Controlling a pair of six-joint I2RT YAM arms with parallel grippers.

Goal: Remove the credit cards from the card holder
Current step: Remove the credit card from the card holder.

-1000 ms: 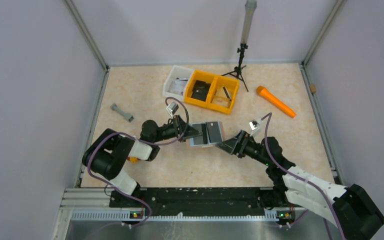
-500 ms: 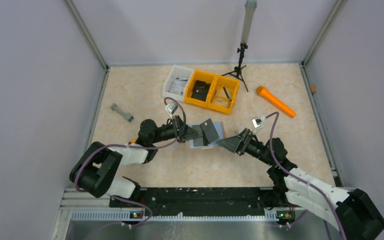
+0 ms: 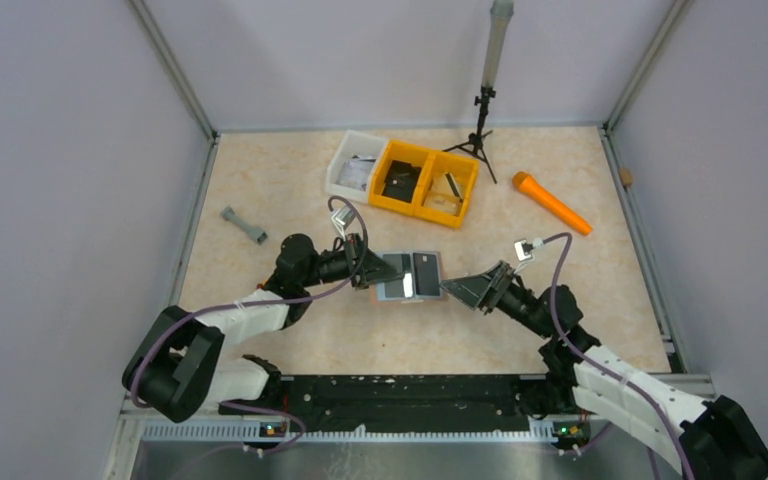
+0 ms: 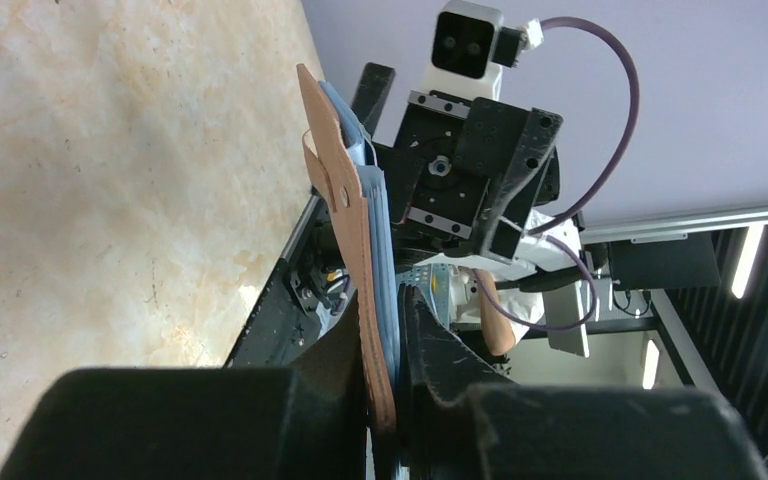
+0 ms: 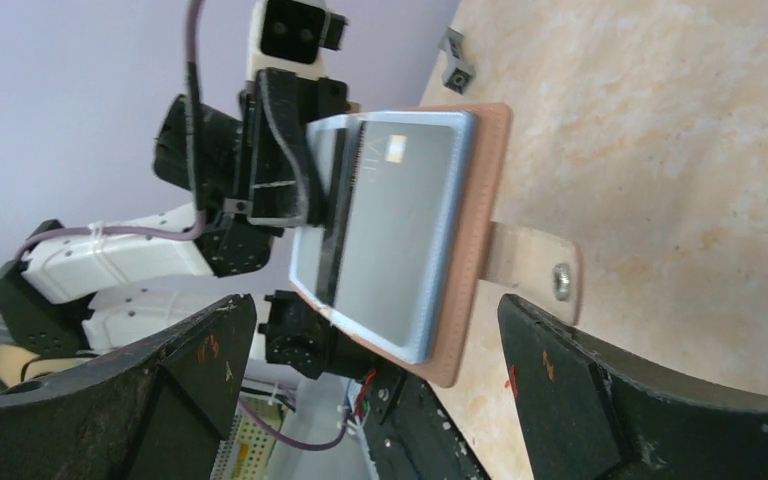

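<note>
The card holder (image 3: 409, 276) is open, pale blue-grey inside facing up, held well above the table's middle. My left gripper (image 3: 378, 270) is shut on its left edge; in the left wrist view the holder (image 4: 364, 240) stands edge-on, brown outside and blue inside, pinched in the gripper (image 4: 388, 350). A black card (image 3: 424, 271) and a greyish card (image 3: 397, 267) lie in it. My right gripper (image 3: 457, 290) is open and empty just right of the holder. In the right wrist view the holder (image 5: 470, 240), its snap tab (image 5: 535, 272) and the greyish card (image 5: 400, 220) sit ahead of the open gripper (image 5: 372, 305).
Two joined yellow bins (image 3: 426, 181) and a white bin (image 3: 353, 164) stand behind the holder. A small tripod (image 3: 480, 130) is at the back. An orange tool (image 3: 552, 203) lies back right, a grey dumbbell-shaped piece (image 3: 244, 224) at the left.
The holder was tilted with a dark part raised half a second ago; now it is level and open. The left gripper has hardly moved; the right gripper has risen slightly.
</note>
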